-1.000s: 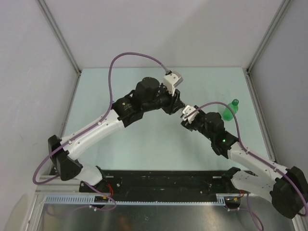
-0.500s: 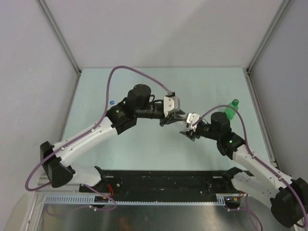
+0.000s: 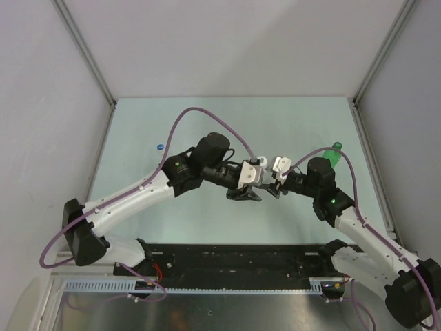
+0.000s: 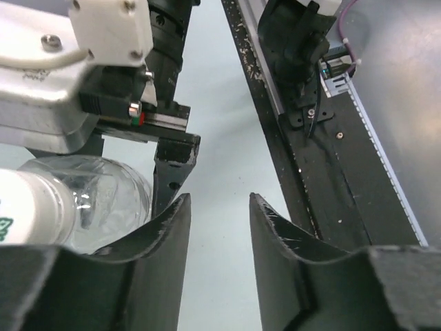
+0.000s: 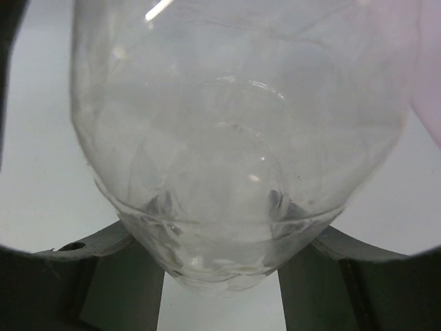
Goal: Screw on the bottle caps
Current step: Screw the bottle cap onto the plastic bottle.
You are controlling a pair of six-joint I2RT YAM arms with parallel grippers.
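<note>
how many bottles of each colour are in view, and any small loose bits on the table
green bottle: 1
clear bottle: 1
small blue round thing: 1
total: 3

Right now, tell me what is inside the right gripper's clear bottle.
No liquid shows inside the clear bottle; light comes through its walls. Its neck end is capped.

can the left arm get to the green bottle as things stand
Probably not directly. The green bottle stands behind the right arm, and the right gripper, shut on the clear bottle, sits between it and the left gripper, whose jaws are open and empty.
</note>
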